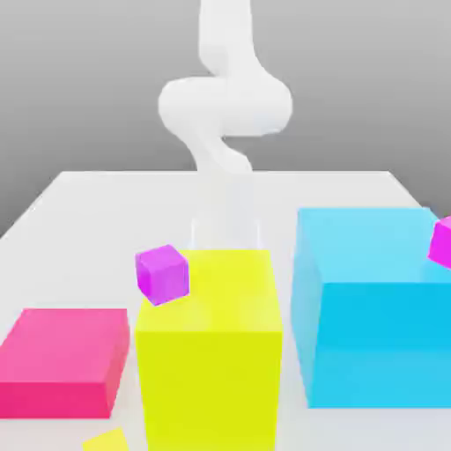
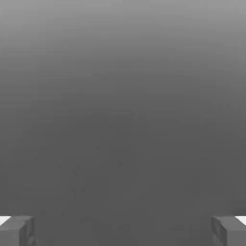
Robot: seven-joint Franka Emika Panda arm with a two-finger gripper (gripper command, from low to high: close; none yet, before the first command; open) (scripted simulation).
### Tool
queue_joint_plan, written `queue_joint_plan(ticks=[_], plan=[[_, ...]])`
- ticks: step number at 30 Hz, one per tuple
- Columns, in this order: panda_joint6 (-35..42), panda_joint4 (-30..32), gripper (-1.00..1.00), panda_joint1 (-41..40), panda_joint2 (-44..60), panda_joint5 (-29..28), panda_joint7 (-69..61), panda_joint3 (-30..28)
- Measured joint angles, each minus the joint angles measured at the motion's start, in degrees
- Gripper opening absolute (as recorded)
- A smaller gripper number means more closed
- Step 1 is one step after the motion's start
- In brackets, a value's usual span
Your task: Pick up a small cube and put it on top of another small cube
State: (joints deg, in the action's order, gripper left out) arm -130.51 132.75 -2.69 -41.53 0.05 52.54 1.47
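The gripper [image 2: 123, 230] stands wide apart and grasps nothing: in the hand view its two grey fingertips [image 2: 17, 230] sit at opposite edges with only bare grey ground between them. In the exterior view the white arm [image 1: 225, 97] rises behind the blocks, its lower end hidden behind the big yellow block [image 1: 211, 352].

That yellow block stands on the white table [image 1: 106, 203], nearest the camera in the middle. A small purple cube [image 1: 162, 274] shows at the yellow block's upper corner on the exterior view's left; whether it touches the block I cannot tell. A flat pink block [image 1: 62, 359] lies just beside the yellow block on the exterior view's left. A big blue block [image 1: 370, 308] stands on the exterior view's right, and a second small purple cube [image 1: 440, 241] shows against its upper far side, cut by the picture's edge. A small yellow piece [image 1: 107, 439] lies at the lower edge, in front of the pink block.
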Motion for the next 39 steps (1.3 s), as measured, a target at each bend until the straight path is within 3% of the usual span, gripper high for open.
queue_joint_plan(ticks=[14,18,19,25,31,39], plan=[[7.0,5.5,0.0,-11.8,24.4,1.4,36.9,4.0],[-0.4,9.4,0.0,-12.3,30.1,1.4,39.3,4.1],[-2.0,10.2,-1.0,-12.3,31.0,1.3,39.4,4.2],[-2.9,10.6,-1.0,-12.4,31.5,1.6,39.3,4.2],[5.8,6.5,-1.0,-13.1,26.9,1.6,41.1,4.0],[-4.8,11.4,-1.0,-19.1,32.8,-0.4,60.9,2.3]])
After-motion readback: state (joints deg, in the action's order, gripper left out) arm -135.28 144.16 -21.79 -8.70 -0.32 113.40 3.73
